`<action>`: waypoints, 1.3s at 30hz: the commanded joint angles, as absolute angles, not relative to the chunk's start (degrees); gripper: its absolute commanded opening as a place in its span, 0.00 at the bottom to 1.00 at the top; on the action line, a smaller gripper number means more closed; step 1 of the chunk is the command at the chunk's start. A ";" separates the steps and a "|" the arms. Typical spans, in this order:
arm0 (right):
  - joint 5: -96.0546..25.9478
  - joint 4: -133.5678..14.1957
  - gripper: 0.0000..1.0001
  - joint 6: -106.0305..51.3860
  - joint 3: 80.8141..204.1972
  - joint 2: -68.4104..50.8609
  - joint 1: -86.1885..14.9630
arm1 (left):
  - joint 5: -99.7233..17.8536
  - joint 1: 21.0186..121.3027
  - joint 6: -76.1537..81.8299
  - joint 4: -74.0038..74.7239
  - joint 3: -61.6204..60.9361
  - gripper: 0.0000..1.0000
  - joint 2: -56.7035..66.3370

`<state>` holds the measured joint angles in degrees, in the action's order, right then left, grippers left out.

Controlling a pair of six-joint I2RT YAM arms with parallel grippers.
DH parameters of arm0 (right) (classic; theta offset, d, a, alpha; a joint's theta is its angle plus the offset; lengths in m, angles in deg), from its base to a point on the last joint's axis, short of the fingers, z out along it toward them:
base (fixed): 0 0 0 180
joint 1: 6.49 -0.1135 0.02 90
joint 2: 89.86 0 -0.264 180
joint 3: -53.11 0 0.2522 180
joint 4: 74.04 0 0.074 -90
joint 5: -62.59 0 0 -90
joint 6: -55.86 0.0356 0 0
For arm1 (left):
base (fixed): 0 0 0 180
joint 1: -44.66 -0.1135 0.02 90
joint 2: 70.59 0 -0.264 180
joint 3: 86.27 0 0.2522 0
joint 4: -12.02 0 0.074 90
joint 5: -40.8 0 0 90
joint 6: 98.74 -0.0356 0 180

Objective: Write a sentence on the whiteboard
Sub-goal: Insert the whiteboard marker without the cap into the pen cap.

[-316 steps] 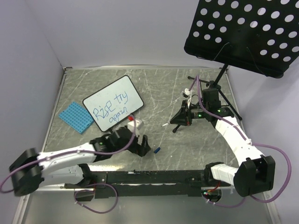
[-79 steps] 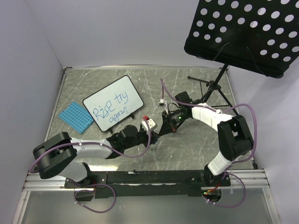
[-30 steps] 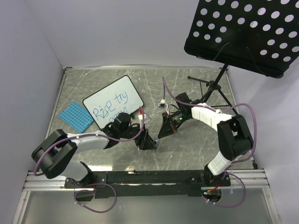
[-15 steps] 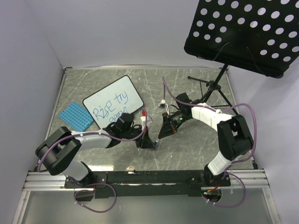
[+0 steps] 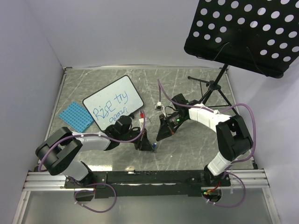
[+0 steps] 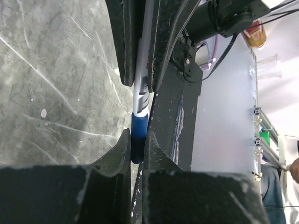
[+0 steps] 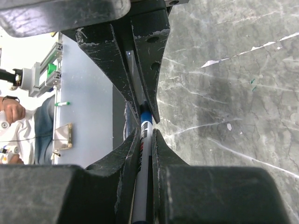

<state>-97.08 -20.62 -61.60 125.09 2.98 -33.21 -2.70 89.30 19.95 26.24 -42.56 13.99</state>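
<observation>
The whiteboard [image 5: 113, 101] sits at the rear left of the table [image 5: 187, 149], its long axis running diagonally from near left to far right. The blue sentence [image 5: 112, 112] follows that slant. Beside its near corner the grippers meet tip to tip. The right gripper [image 5: 161, 134] clamps the marker [image 6: 141, 88] by its white barrel, and the left gripper [image 5: 146, 143] is closed on the blue cap [image 6: 138, 140].

The whiteboard [image 5: 113, 103] gleamed glossy white. The table [image 5: 187, 149] looked like smooth veined stone; the perforated music stand [image 5: 247, 32], upper right, was matt black.

blue studded plate [image 5: 75, 116], perforated music stand [image 5: 244, 35]
</observation>
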 commanded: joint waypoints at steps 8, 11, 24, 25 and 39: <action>-101.77 -22.75 0.00 -59.27 126.20 5.42 -39.36 | -8.50 87.29 30.02 57.05 -42.72 0.01 11.85; -102.21 -22.66 0.00 -59.19 126.37 5.68 -39.44 | -8.94 87.20 30.54 58.37 -42.28 0.01 12.29; -97.64 -24.07 0.24 -56.99 127.34 6.02 -37.34 | -14.12 86.94 23.25 37.82 -42.17 0.01 11.94; -97.81 -23.81 0.33 -57.08 127.78 6.47 -37.16 | -14.74 86.94 23.34 36.94 -42.62 0.01 11.85; -89.56 -30.22 1.00 -49.96 126.11 2.61 -29.96 | -20.62 88.25 30.01 22.17 -47.46 0.01 8.43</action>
<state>-93.91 -25.02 -54.15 126.77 6.57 -32.92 -16.60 88.04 26.98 27.97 -46.38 10.95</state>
